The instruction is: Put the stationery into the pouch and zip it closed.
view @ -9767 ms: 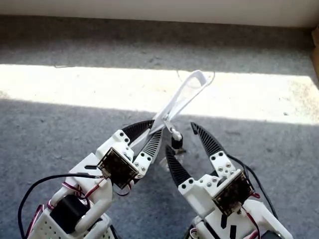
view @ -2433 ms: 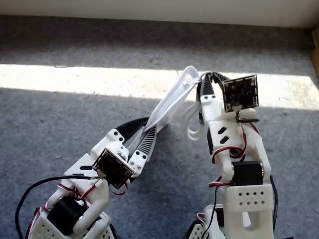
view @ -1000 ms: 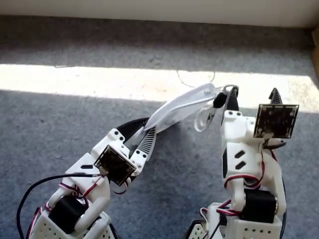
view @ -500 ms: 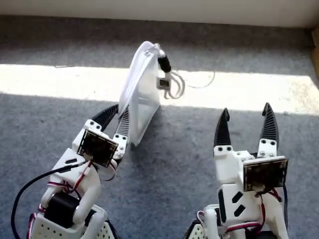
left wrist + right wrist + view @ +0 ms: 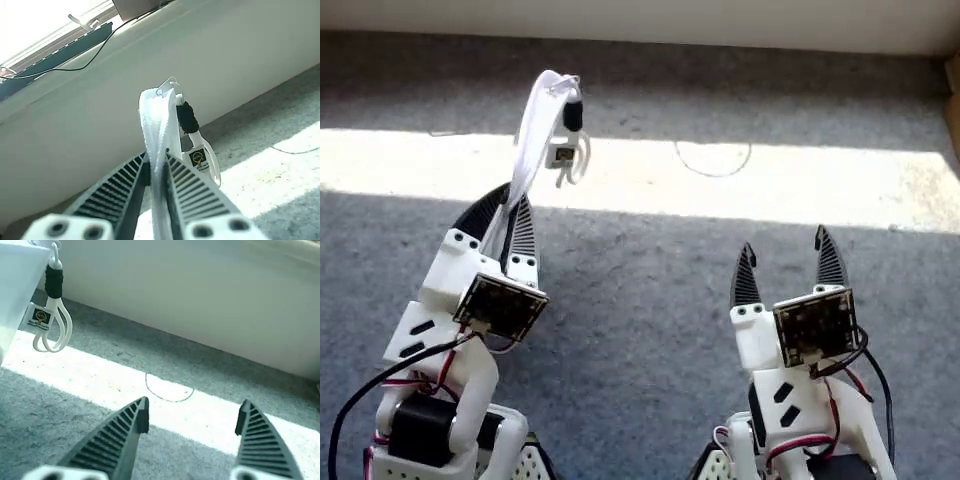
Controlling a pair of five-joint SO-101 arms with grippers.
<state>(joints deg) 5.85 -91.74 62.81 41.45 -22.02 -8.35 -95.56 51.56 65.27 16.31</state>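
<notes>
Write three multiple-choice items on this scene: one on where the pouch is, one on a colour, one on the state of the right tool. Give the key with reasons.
1. Where is the pouch?
A. Flat on the grey surface
B. Clamped in the left tool, standing on edge
C. Leaning against the far wall

2. What colour is the zip-pull wrap?
A. Black
B. Red
C. Green

3. What state is the right tool in?
A. Shut on the pouch
B. Shut and empty
C. Open and empty

Key:
1 B: the left wrist view shows both ribbed fingers pressed on the pouch's thin edge.
2 A: the right wrist view shows a dark black band above the white loop.
3 C: its fingers stand wide apart, with only the grey surface between them.
</notes>
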